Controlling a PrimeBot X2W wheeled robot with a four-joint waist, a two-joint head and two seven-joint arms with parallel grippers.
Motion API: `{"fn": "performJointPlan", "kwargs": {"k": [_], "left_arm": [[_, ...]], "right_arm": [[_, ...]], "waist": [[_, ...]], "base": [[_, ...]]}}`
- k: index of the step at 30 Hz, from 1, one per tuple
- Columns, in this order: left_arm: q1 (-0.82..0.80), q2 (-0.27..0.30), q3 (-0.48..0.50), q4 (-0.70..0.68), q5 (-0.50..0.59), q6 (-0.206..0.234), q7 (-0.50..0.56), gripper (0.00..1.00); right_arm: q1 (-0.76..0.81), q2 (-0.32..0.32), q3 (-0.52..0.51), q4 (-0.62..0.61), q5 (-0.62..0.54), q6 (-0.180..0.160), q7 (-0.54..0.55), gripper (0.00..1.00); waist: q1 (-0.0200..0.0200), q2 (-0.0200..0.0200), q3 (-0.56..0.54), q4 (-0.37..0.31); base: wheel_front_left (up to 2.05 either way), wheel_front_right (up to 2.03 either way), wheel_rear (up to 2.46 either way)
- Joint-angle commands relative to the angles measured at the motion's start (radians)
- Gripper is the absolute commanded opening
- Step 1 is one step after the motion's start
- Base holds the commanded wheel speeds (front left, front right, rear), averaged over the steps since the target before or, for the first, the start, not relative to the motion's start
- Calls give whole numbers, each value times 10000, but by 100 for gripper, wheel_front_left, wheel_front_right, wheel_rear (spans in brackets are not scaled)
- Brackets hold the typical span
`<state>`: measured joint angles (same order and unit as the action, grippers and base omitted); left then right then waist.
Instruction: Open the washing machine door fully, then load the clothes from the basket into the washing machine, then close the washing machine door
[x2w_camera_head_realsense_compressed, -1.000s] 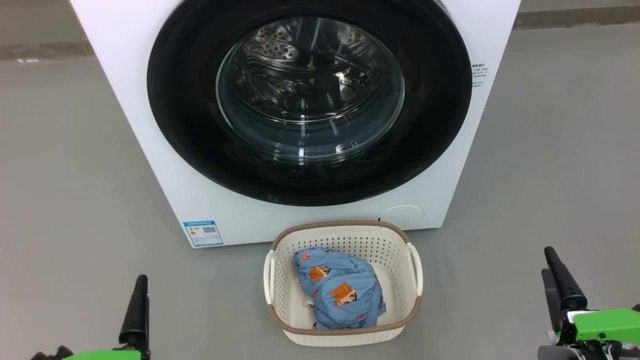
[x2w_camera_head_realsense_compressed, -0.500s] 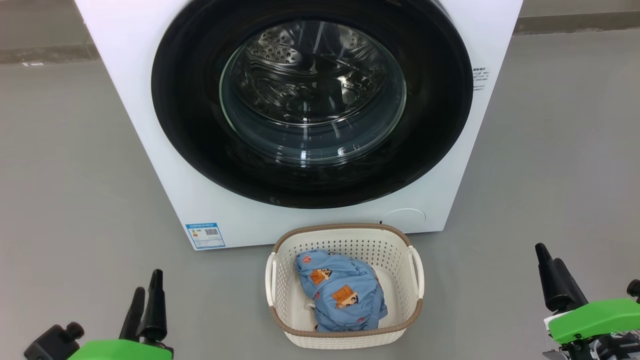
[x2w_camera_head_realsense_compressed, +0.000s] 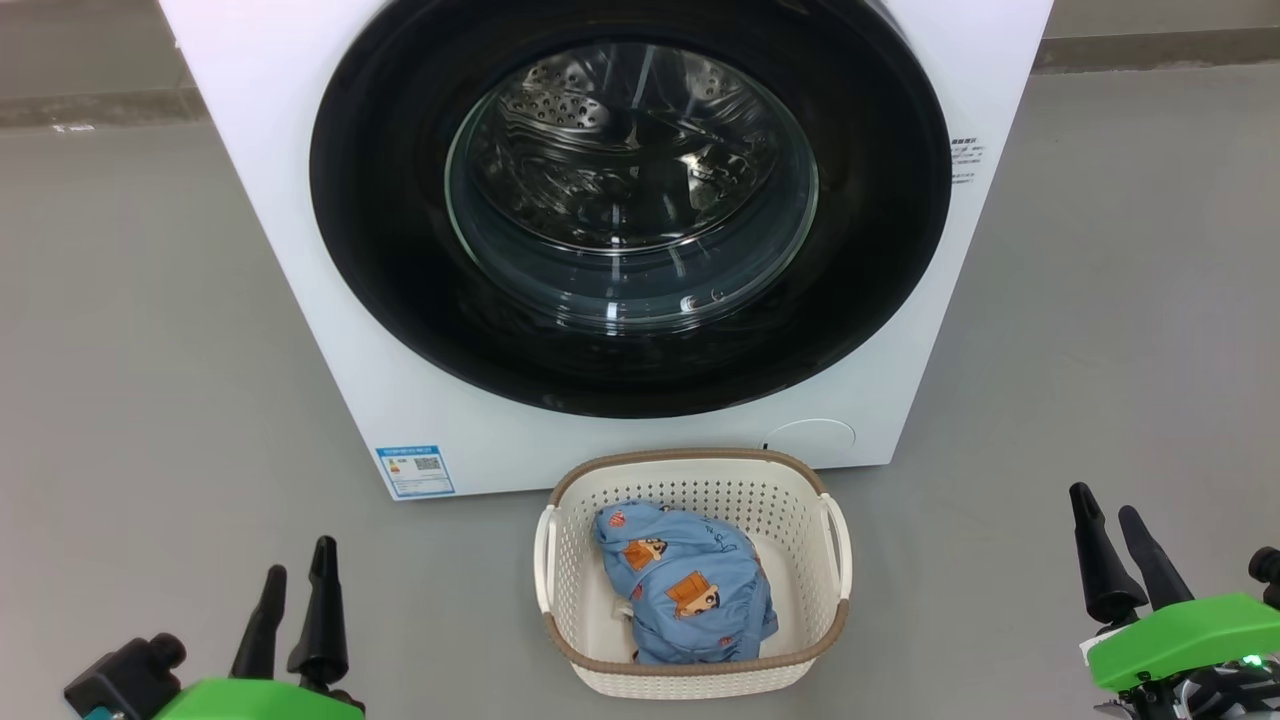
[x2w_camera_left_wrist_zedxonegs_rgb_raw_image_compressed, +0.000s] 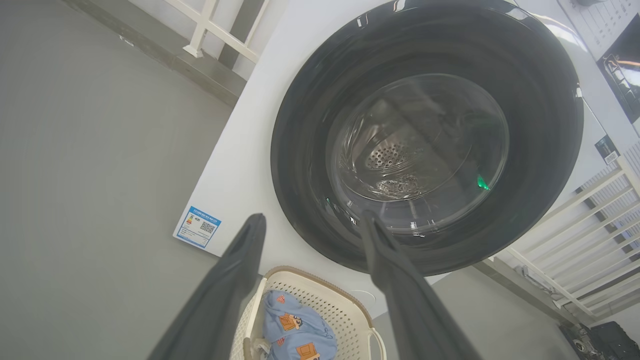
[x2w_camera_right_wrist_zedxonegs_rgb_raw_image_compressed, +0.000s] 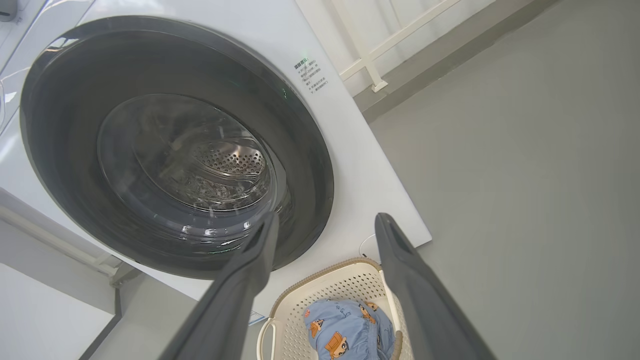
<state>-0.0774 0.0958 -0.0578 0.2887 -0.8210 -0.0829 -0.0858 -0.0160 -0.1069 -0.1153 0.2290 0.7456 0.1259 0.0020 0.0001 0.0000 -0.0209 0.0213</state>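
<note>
A big white front-loading washing machine (x2w_camera_head_realsense_compressed: 500, 450) is standing on a smooth grey floor (x2w_camera_head_realsense_compressed: 130, 350), its large round glossy black door (x2w_camera_head_realsense_compressed: 380, 250) lying closed against the front panel. Through the bulging clear glass porthole (x2w_camera_head_realsense_compressed: 630, 200) at the door's centre, the perforated steel drum (x2w_camera_head_realsense_compressed: 560, 100) is showing. A blue label (x2w_camera_head_realsense_compressed: 415, 470) is sitting at the machine's lower left corner in the head view.

Just in front of the machine, below the door, a cream-white perforated plastic laundry basket (x2w_camera_head_realsense_compressed: 690, 458) with a brown woven-look rim and white side handles is resting on the floor. A small bundle of light blue clothes (x2w_camera_head_realsense_compressed: 690, 590) printed with orange-brown cartoon figures is lying inside the basket, roughly in its middle, leaving bare basket floor at the left and right.

The robot's left gripper (x2w_camera_head_realsense_compressed: 299, 558) is hovering at the lower left of the head view, well apart from the basket, its two long dark fingers (x2w_camera_head_realsense_compressed: 323, 600) standing apart and holding nothing. The right gripper (x2w_camera_head_realsense_compressed: 1102, 501) is hovering at the lower right, likewise well apart from the basket, its fingers spread and empty above a bright green wrist housing (x2w_camera_head_realsense_compressed: 1170, 630). In both wrist views the fingers are pointing toward the door and the basket, with a white railing (x2w_camera_left_wrist_zedxonegs_rgb_raw_image_compressed: 220, 30) running beyond the machine.
</note>
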Motion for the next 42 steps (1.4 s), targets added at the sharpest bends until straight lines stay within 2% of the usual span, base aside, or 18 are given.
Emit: {"fn": "performJointPlan", "kwargs": {"k": [1, 29, 42], "left_arm": [[-420, 192, 157, -274, 261, -30, -137, 100], [-601, 207, 47, -91, 3527, -173, -959, 100], [-655, 162, 17, 182, 4607, -286, -1312, 100]], "right_arm": [[-227, -217, 72, -337, -274, 34, -124, 100], [-125, -325, 116, -654, -3722, 41, -563, 100], [39, -381, 125, -813, -5182, 44, -752, 100]], "waist": [[-1, 0, 4, 2], [-1, 0, -40, 121], [-1, 0, -114, 144]], "base": [[0, 0, 0], [0, 0, 0], [0, 0, 0]]}}
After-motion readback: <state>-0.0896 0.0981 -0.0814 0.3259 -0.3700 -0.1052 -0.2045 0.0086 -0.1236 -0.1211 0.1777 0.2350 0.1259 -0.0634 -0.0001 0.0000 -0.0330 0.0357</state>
